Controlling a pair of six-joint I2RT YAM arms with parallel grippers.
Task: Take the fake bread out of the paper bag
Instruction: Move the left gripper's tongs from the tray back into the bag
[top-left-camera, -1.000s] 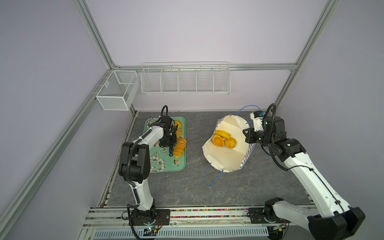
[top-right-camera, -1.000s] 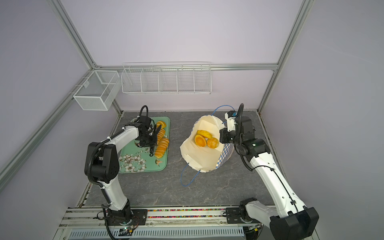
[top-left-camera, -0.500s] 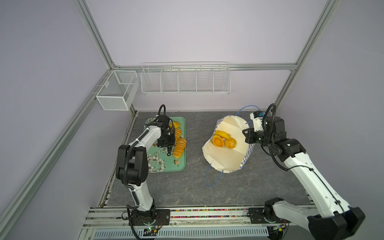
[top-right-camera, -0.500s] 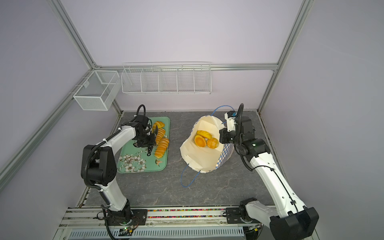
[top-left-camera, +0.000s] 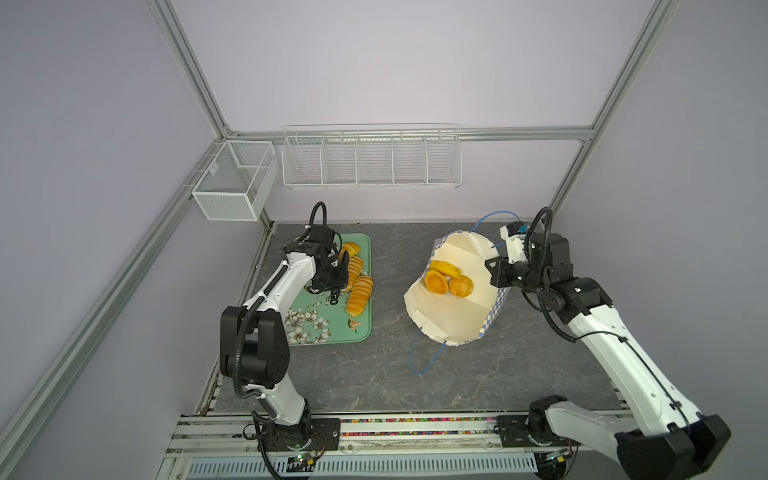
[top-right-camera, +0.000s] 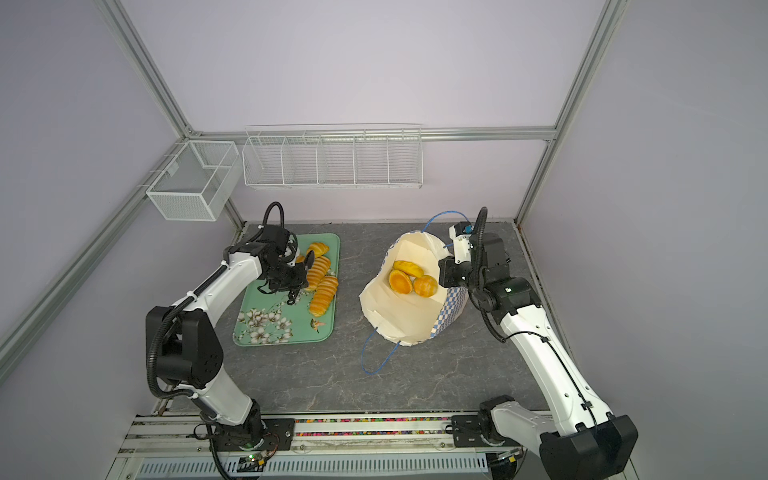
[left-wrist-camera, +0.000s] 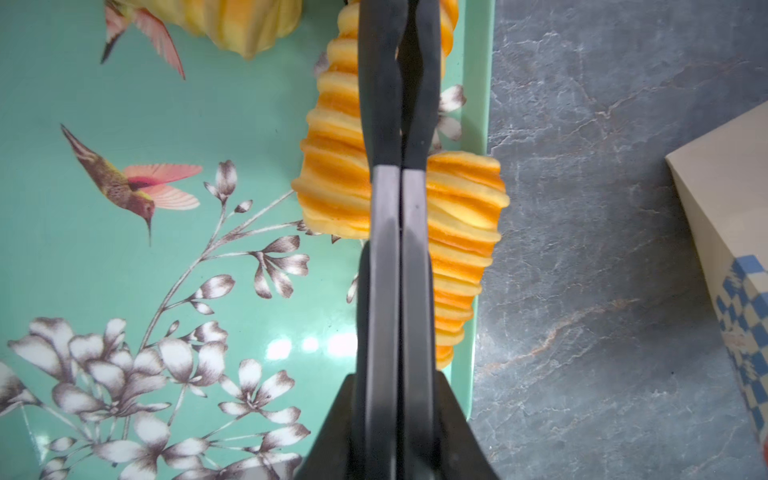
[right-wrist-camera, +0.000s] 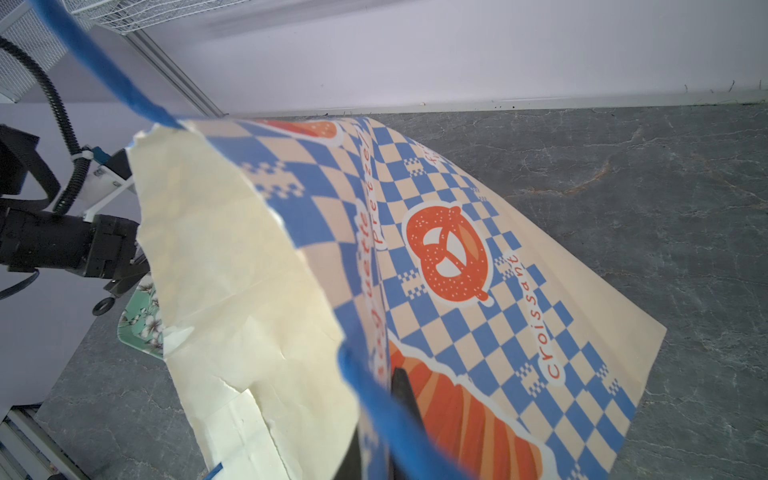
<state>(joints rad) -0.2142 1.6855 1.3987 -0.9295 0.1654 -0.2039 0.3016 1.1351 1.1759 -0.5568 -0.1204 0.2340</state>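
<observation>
Floral green tray (top-left-camera: 332, 332) sits on grey tabletop (top-left-camera: 374, 374); mesh basket (top-left-camera: 232, 187), wire rack (top-left-camera: 370, 160) hang behind.

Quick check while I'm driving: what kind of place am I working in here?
Most likely a lab robot cell, not a kitchen: aluminium frame posts with plain lilac walls, hanging wire baskets, and a stone-look tabletop.

Mostly hidden behind paper bag (right-wrist-camera: 457, 232): right hand (right-wrist-camera: 388, 386) — cord handle (right-wrist-camera: 104, 77) blurred; ribbed loaf (left-wrist-camera: 461, 216) partly under left hand (left-wrist-camera: 400, 16).

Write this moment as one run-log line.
left pincer: shut on tongs, over tray | right pincer: shut on paper bag rim | fake bread: three in bag, others on tray
</observation>
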